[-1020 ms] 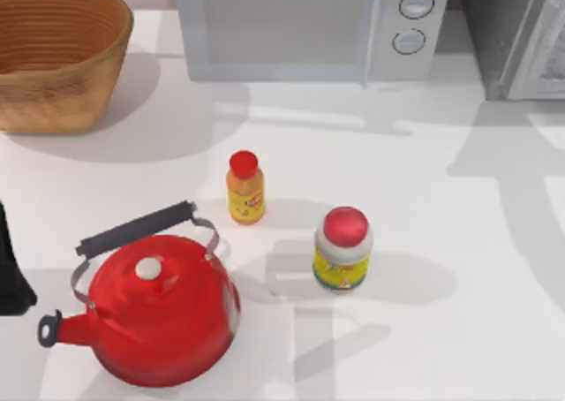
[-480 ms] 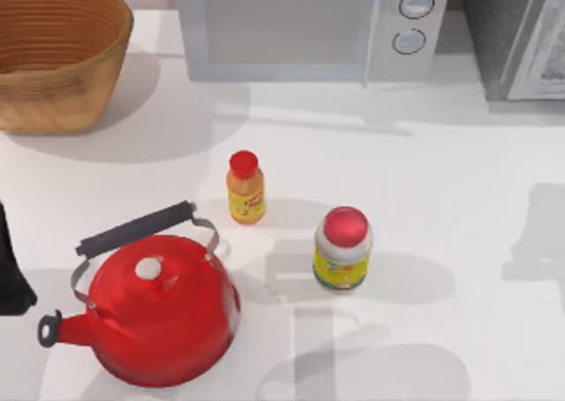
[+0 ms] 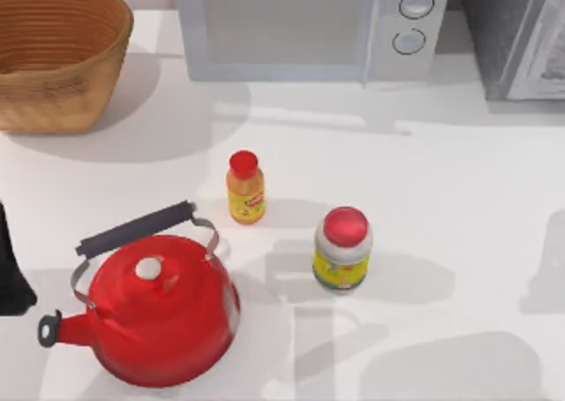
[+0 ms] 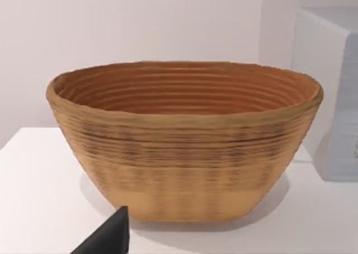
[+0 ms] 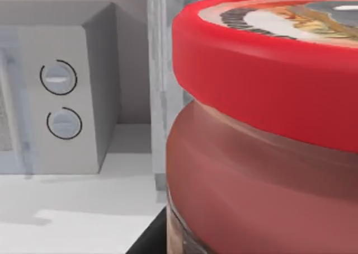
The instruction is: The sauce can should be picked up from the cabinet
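The sauce can (image 5: 268, 125), with a red rim, a pale printed top and an orange-red body, looms very close in the right wrist view. A dark finger (image 5: 146, 241) of my right gripper lies against its side, holding it. Behind it stands the grey cabinet (image 5: 162, 69), which sits at the table's back right corner (image 3: 508, 39) in the top view. My left arm (image 3: 11, 273) rests parked at the table's left edge, and one dark fingertip (image 4: 109, 238) points toward the basket.
A wicker basket (image 3: 53, 56) stands at the back left and a white microwave (image 3: 309, 26) at the back middle. A red kettle (image 3: 159, 308), a slim orange bottle (image 3: 245, 187) and a yellow-labelled jar (image 3: 343, 249) stand mid-table. Arm shadows lie on the right side.
The arm's shadow on the right side of the table has slid toward the right edge and the front. The objects on the table and the left arm have not moved.
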You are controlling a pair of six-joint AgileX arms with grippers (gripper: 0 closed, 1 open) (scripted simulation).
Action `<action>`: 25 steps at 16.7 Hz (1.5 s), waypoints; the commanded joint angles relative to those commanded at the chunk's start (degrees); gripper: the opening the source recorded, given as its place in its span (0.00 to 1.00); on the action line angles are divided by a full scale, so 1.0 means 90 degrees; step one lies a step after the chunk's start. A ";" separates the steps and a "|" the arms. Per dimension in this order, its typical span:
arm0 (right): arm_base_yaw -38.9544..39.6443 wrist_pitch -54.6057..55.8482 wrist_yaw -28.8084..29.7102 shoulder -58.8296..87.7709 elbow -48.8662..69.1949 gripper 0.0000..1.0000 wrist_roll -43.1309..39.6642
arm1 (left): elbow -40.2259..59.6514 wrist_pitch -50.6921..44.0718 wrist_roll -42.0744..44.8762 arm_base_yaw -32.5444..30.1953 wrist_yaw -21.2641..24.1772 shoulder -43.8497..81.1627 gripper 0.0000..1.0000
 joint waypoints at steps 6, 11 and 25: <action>0.0014 0.0047 -0.0031 0.0096 0.0037 0.00 0.0014 | 0.0000 0.0000 0.0000 0.0000 0.0000 0.0000 1.00; -0.0106 0.1179 -0.0749 0.1433 0.0708 0.00 0.0041 | 0.0000 0.0000 0.0000 0.0000 0.0000 0.0000 1.00; -0.0815 0.6970 -0.4516 1.0888 0.4013 0.00 0.0117 | 0.0000 0.0000 0.0000 0.0000 0.0000 0.0000 1.00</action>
